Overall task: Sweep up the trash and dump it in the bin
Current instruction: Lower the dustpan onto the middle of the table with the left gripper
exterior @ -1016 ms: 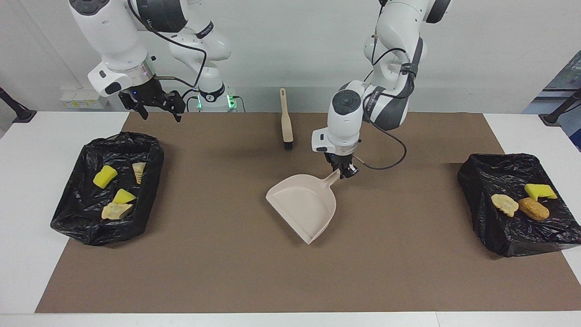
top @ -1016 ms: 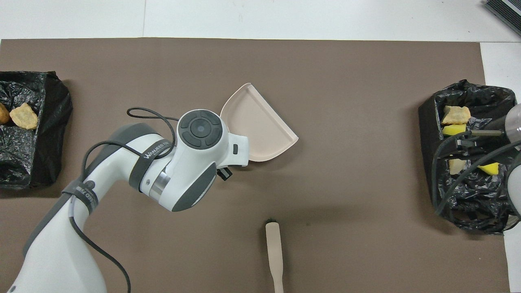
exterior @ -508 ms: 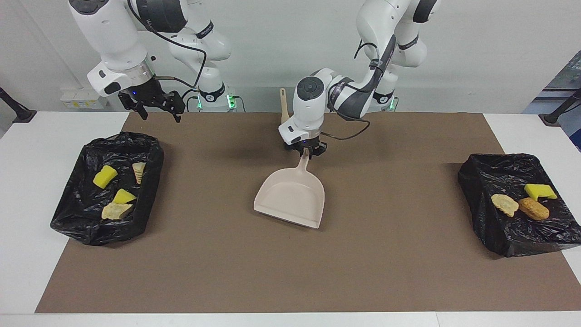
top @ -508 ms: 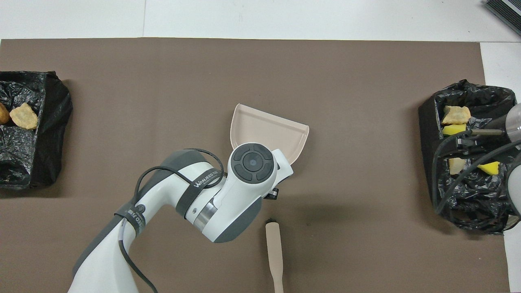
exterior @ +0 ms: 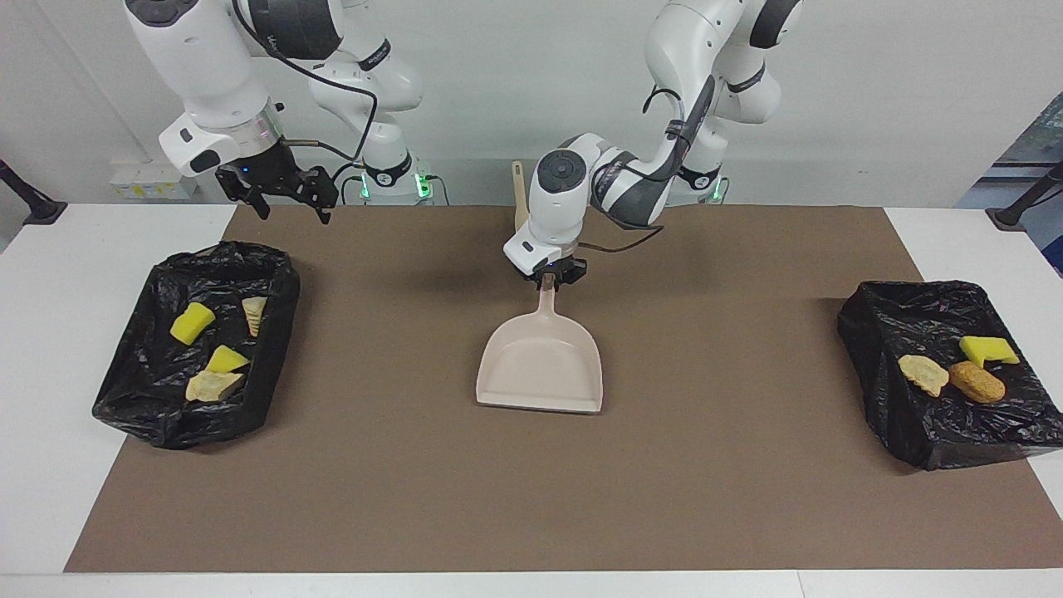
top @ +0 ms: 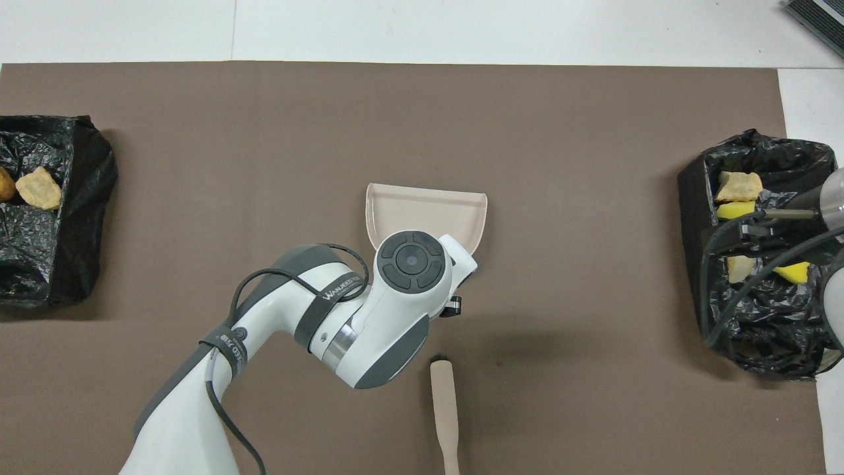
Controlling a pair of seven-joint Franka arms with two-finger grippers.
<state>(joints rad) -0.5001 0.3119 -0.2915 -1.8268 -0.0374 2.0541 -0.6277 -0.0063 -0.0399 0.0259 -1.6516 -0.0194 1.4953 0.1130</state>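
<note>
1. All the trash sits in two bins lined with black bags. None of it lies on the brown mat [exterior: 714, 465] that covers the worktop [exterior: 50, 349].
2. The bin at the right arm's end [exterior: 141, 390] holds two yellow sponge bits [exterior: 193, 322] and two pale bread-like lumps [exterior: 213, 385].
3. The bin at the left arm's end [exterior: 893, 423] holds one yellow sponge bit [exterior: 987, 350], one pale lump [exterior: 923, 374] and one orange-brown nugget [exterior: 977, 381].
4. The dustpan [exterior: 540, 370] lies flat in the middle of the mat, well apart from both bins.
5. Its long line runs straight toward the robots. The handle [exterior: 546, 301] points at them and the wide open lip points away.
6. The left gripper [exterior: 547, 276] is right at the top end of that handle. Its jaws pinch the handle.
7. The brush [top: 444, 412] lies on the mat just beside the left gripper, a little nearer to the robots than the dustpan. Its long line runs the same way as the dustpan's handle.
8. The left arm is by far the nearer one to both tools.
9. The right gripper [exterior: 286, 195] waits up in the air over the mat's corner by its own bin. Its jaws are spread and hold nothing.
10. I think the job is almost done, since the pan looks empty.
</note>
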